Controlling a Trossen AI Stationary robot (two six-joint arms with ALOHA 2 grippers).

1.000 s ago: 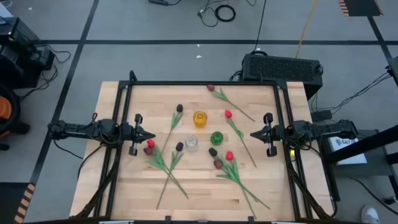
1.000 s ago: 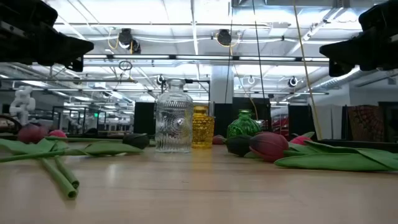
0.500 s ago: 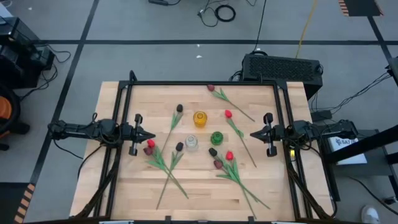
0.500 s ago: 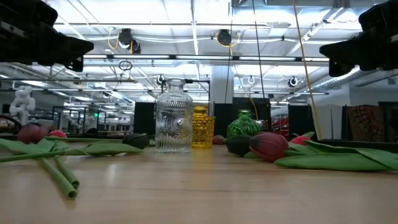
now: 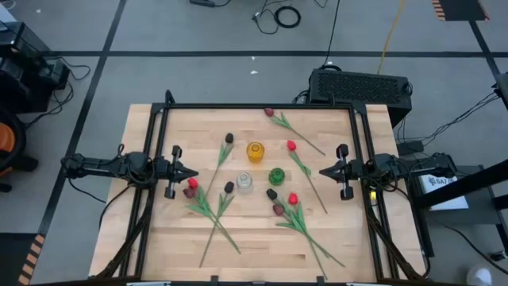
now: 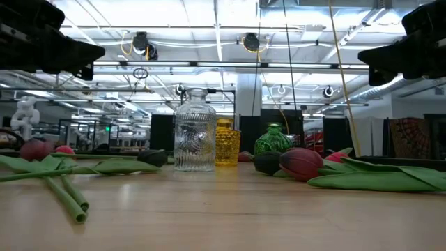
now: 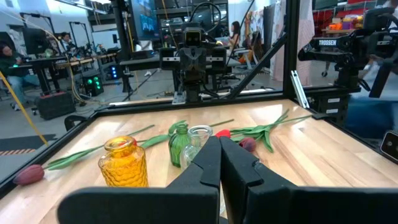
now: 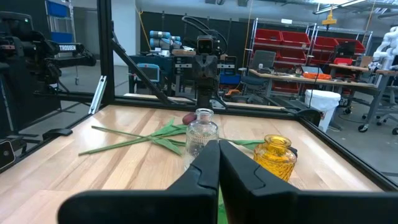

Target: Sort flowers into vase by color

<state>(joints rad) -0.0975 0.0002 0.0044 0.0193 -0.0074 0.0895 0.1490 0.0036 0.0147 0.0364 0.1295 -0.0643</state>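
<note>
While nothing has been picked up yet, the wooden counter is fully laid out for the sorting, and from where I stand the job looks to be at its very start. Both arms hang level at the sides: the left gripper points inward from the left edge and the right gripper faces it from the right, each with its fingers pressed together and holding nothing, as both wrist views show plainly. The flowers lie scattered flat on the counter, none in a vase: a crossed bunch of stems with red and dark heads near the left gripper, another tangle toward the front right, two long ones reaching toward the back edge, and a dark-headed one beside the yellow vase. Three small vases stand together in the middle, the yellow vase farthest back, the clear vase and the green vase nearer the front. My guess is the next move calls for one gripper to part its fingers, drop to a stem lying clear of the others, and pinch it near the head so it can be tipped upright into a narrow neck. Compared with a second ago I see no change at all; arms and flowers sit exactly as they did.
</note>
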